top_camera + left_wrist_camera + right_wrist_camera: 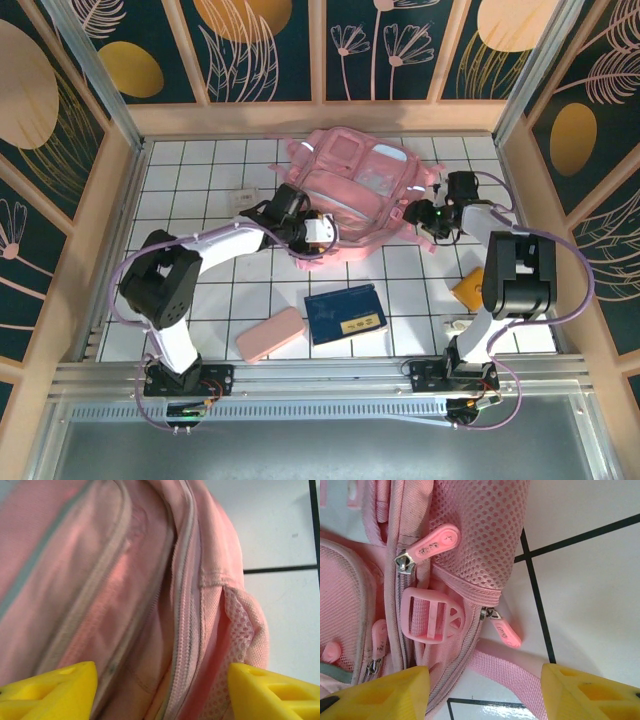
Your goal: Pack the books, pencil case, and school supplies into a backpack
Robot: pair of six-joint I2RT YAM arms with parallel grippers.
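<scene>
The pink backpack [350, 185] lies flat at the back centre of the table. My left gripper [312, 236] is at its near-left edge; in the left wrist view [162, 695] it is open, its yellow fingertips [50, 690] straddling the fabric and a closed zipper [187, 630]. My right gripper [426, 216] is at the backpack's right side, open [485, 695] above a zipper pull [504, 633] and a pink strap [512, 676]. The dark-blue book [345, 313], the pink pencil case [270, 334], the orange square [468, 289], the tiny whitish item [455, 325] and the clear packet [245, 197] lie loose on the table.
Wooden walls [115, 210] enclose the white gridded table on three sides. A pink buckle [431, 614] and a second zipper pull [432, 544] sit on the backpack's mesh side pocket [480, 530]. Both arm bases stand at the near edge.
</scene>
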